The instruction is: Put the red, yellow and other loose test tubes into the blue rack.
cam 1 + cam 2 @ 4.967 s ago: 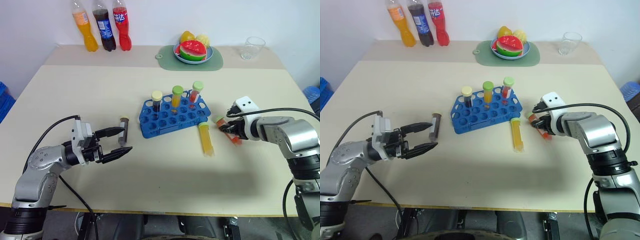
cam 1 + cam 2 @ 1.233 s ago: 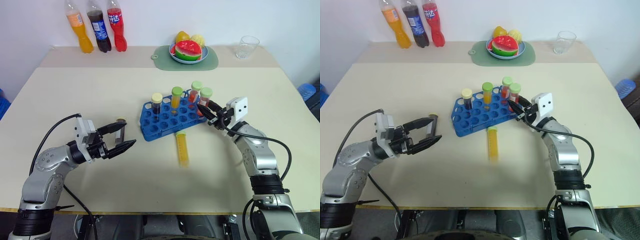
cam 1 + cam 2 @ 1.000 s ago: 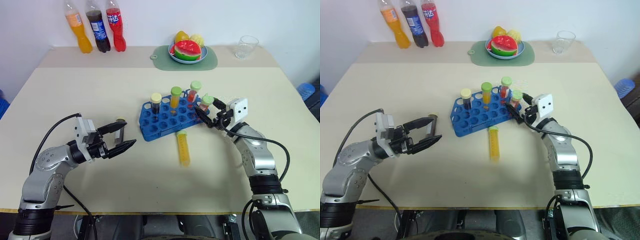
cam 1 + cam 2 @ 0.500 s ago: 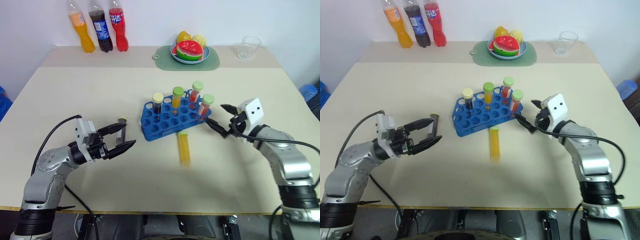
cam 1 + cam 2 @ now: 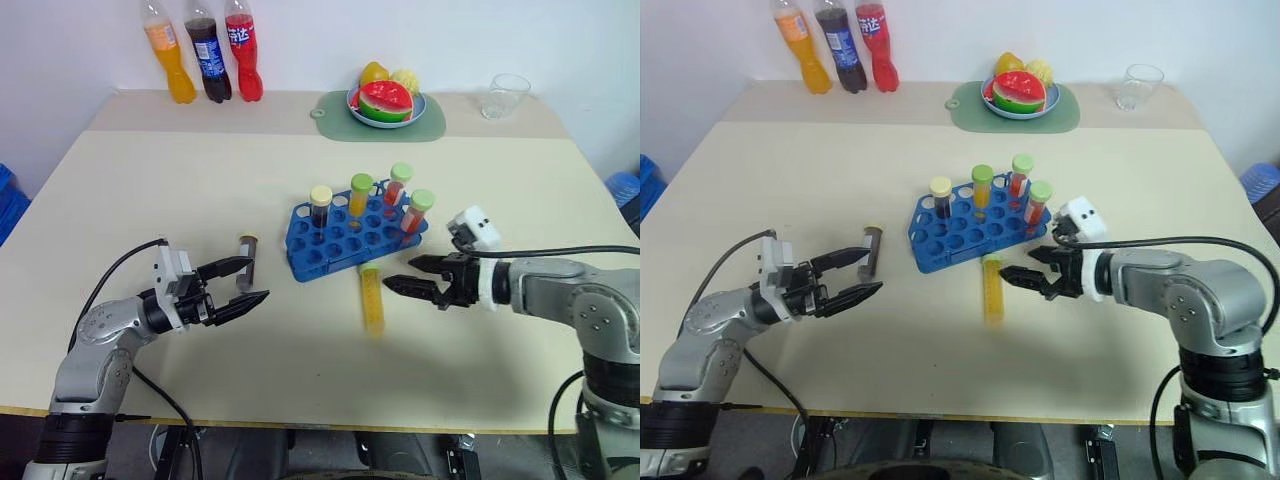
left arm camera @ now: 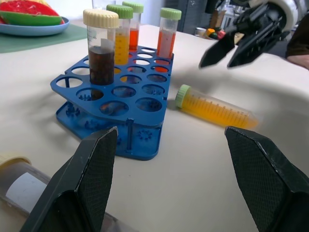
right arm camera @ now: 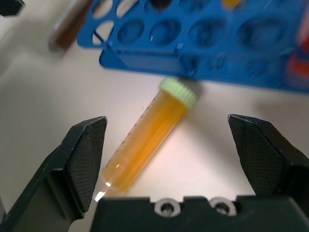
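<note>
We see a pale beige desk (image 5: 300, 190) set against a white wall, with three soda bottles (image 5: 205, 55) along its far edge, a green mat (image 5: 385, 122) carrying a fruit plate (image 5: 387, 103), and a clear cup (image 5: 504, 95) at the far right. Near the middle stands the blue rack (image 5: 340, 245), holding four upright tubes: a dark one with a pale yellow cap (image 5: 320, 207), an orange one with a green cap (image 5: 359, 197), and two red ones with pale green caps (image 5: 399, 187) (image 5: 417, 212). The yellow test tube (image 5: 372, 300) lies flat on the desk just in front of the rack, its cap towards the rack. The grey-brown test tube (image 5: 245, 260) lies to the left of the rack. Our left end effector (image 5: 234, 284) hovers with fingers spread beside the grey-brown tube, holding nothing. Our right end effector (image 5: 405, 274) is also spread and empty, pointing at the yellow tube from its right, close to it.
</note>
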You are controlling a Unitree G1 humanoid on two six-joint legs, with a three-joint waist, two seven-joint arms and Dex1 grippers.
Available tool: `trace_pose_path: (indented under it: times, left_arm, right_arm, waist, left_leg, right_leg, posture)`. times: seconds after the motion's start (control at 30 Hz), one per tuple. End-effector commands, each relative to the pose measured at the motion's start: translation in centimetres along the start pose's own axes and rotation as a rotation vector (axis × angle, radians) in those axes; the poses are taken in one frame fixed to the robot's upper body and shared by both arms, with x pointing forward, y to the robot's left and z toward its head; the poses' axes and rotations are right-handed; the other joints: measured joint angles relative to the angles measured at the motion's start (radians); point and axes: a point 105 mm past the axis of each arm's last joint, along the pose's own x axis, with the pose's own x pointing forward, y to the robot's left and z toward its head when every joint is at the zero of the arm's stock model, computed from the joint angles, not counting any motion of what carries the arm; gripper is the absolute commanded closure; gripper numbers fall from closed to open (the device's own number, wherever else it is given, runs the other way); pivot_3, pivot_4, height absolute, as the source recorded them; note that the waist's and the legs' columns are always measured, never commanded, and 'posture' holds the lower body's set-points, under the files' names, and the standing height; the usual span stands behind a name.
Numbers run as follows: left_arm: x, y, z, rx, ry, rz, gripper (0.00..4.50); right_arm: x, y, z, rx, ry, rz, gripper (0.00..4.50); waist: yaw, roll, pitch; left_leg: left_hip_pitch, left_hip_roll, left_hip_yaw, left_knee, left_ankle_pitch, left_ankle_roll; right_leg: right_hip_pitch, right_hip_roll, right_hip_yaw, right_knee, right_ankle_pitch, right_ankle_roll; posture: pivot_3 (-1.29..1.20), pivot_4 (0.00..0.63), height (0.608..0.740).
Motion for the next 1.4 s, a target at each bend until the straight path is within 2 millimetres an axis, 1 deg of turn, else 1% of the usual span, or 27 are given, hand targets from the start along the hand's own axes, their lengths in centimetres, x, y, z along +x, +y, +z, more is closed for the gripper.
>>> trace_pose_path:
  times: [0.03,0.17,0.27,0.37,0.57,0.63,0.8,0.9,0.97,1.0,1.07,1.13,1.27,1.4]
  left_arm:
    - [-0.1,-0.4,0.8,0.046,-0.003,-0.003,0.84]
    - [-0.1,-0.6,1.1,0.044,-0.001,-0.002,0.84]
    - [0.2,-0.7,1.4,0.043,0.001,-0.004,0.84]
    - [0.6,-0.9,1.5,0.037,0.001,-0.012,0.84]
    - [1.1,-1.0,1.6,0.027,-0.003,-0.024,0.84]
    - [1.3,-1.2,1.6,0.026,-0.004,-0.026,0.84]
    - [0.9,-1.1,1.4,0.019,-0.001,-0.02,0.84]
    - [0.7,-1.1,1.3,0.017,0.001,-0.014,0.84]
    - [0.6,-1.1,1.3,0.017,0.001,-0.01,0.84]
    - [0.5,-1.1,1.2,0.016,0.002,-0.009,0.84]
    - [0.5,-1.1,1.1,0.015,0.003,-0.006,0.84]
    - [0.4,-1.1,1.0,0.014,0.003,-0.004,0.84]
    - [0.4,-0.9,0.9,0.012,0.002,-0.002,0.84]
    - [0.5,-0.8,0.8,0.011,-0.002,-0.006,0.84]
  right_arm:
    - [0.1,0.2,0.6,-0.012,-0.012,-0.032,0.09]
    - [1.7,0.3,0.7,0.023,0.007,-0.073,0.09]
    - [2.1,0.7,1.1,0.05,-0.001,-0.063,0.09]
    - [2.4,0.7,0.8,0.062,0.015,-0.07,0.09]
    - [3.5,0.0,-1.0,0.033,0.098,-0.151,0.09]
    - [3.5,-0.5,-1.4,0.012,0.118,-0.178,0.09]
    - [4.9,-0.4,-2.4,-0.016,0.155,-0.19,0.09]
    - [5.3,-0.7,-2.9,-0.067,0.173,-0.208,0.87]
    - [5.4,-0.8,-2.9,-0.1,0.179,-0.213,1.77]
    - [5.4,-0.8,-2.9,-0.117,0.18,-0.215,2.29]
    - [5.3,-1.1,-2.9,-0.159,0.187,-0.22,2.99]
    - [4.9,-1.5,-2.9,-0.205,0.191,-0.234,3.54]
    - [3.8,-2.3,-2.7,-0.286,0.198,-0.261,3.54]
    - [2.1,-2.9,-2.4,-0.378,0.195,-0.265,3.54]
  waist:
    - [0.0,0.0,0.0]
    - [-0.005,0.0,0.0]
    - [-0.004,0.0,0.0]
    - [-0.002,0.0,0.0]
    - [-0.004,0.0,0.0]
    - [-0.007,0.0,0.0]
    - [-0.009,-0.003,-0.002]
    - [-0.011,-0.004,-0.003]
    - [-0.009,-0.005,-0.003]
    - [-0.008,-0.005,-0.004]
    - [-0.007,-0.008,-0.006]
    - [-0.004,-0.009,-0.007]
    - [0.004,-0.01,-0.008]
    - [0.012,-0.01,-0.008]
  left_leg:
    - [0.0,0.0,0.0,0.0,0.0,0.0]
    - [0.0,0.0,0.0,0.0,0.0,0.0]
    - [0.0,0.0,0.0,0.0,0.0,0.0]
    - [0.0,0.0,0.0,0.0,0.0,0.0]
    - [0.0,-0.001,0.0,0.0,0.0,0.0]
    - [0.0,-0.001,0.0,0.0,0.0,0.0]
    - [0.002,-0.001,0.001,0.0,0.0,0.0]
    - [0.003,0.0,0.001,0.001,0.0,0.0]
    - [0.003,0.0,0.0,0.001,0.0,0.0]
    - [0.003,0.0,0.0,0.001,0.0,0.0]
    - [0.003,0.0,0.0,0.001,0.0,0.0]
    - [0.003,0.0,0.0,0.003,0.0,0.0]
    - [0.002,0.0,-0.001,0.003,0.0,0.0]
    - [0.0,-0.001,-0.001,0.002,-0.001,0.001]
  right_leg:
    - [0.0,0.0,0.0,0.0,0.0,0.0]
    - [0.0,0.0,0.0,0.0,0.0,0.0]
    - [-0.001,0.001,0.0,0.001,0.0,0.0]
    - [-0.001,0.0,0.0,0.001,0.0,0.0]
    - [-0.001,0.0,0.0,0.001,0.0,0.0]
    - [-0.001,0.001,0.0,0.001,0.0,0.0]
    - [0.001,0.001,0.0,0.001,-0.001,-0.002]
    - [0.002,0.002,0.0,0.001,-0.001,-0.003]
    - [0.002,0.001,0.0,0.001,-0.002,-0.003]
    - [0.002,0.001,0.0,0.001,-0.002,-0.003]
    - [0.003,0.001,0.0,-0.001,-0.002,-0.003]
    - [0.005,0.0,0.0,-0.003,-0.002,-0.003]
    - [0.007,-0.001,-0.001,-0.009,-0.001,-0.004]
    - [0.007,-0.003,-0.002,-0.012,-0.001,-0.004]
  posture:
    - [0.0,0.15,0.74]
    - [0.0,0.15,0.74]
    - [0.0,0.15,0.74]
    - [0.0,0.15,0.74]
    - [0.0,0.15,0.74]
    - [0.0,0.15,0.74]
    - [0.0,0.15,0.74]
    - [0.0,0.15,0.74]
    - [0.0,0.15,0.74]
    - [0.0,0.15,0.74]
    - [0.0,0.15,0.74]
    - [0.0,0.15,0.74]
    - [0.0,0.15,0.74]
    - [0.0,0.15,0.74]
